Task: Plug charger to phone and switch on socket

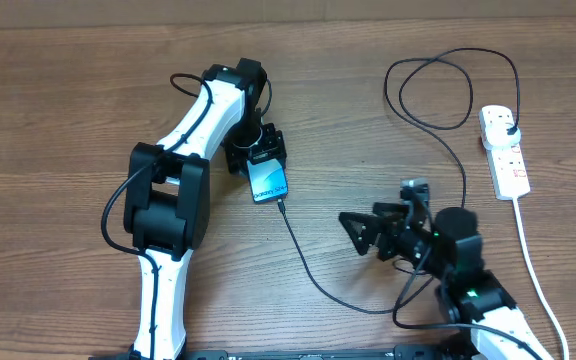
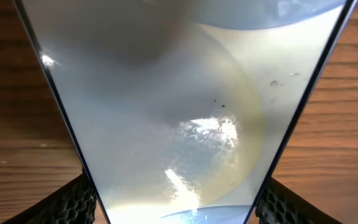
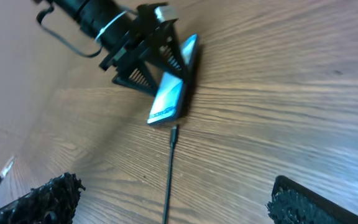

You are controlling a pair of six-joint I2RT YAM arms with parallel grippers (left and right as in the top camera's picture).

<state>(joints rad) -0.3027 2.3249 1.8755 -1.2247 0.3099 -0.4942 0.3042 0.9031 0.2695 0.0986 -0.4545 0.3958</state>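
Gripping the phone (image 1: pixel 268 183), left tool (image 1: pixel 260 160); phone's upper end hidden; charger (image 3: pixel 168 180) tip blurred

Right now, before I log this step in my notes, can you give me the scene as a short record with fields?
phone: tilted, screen lit, held by the left jaws
charger: connector lies loose near the phone's lower edge; black plug sits in the socket
socket: white strip at the table's right side; switch state unreadable
left jaws: closed on the phone's sides
right jaws: open, empty, apart from the charger
task status: cable looks connected at the socket end only; switch not confirmed
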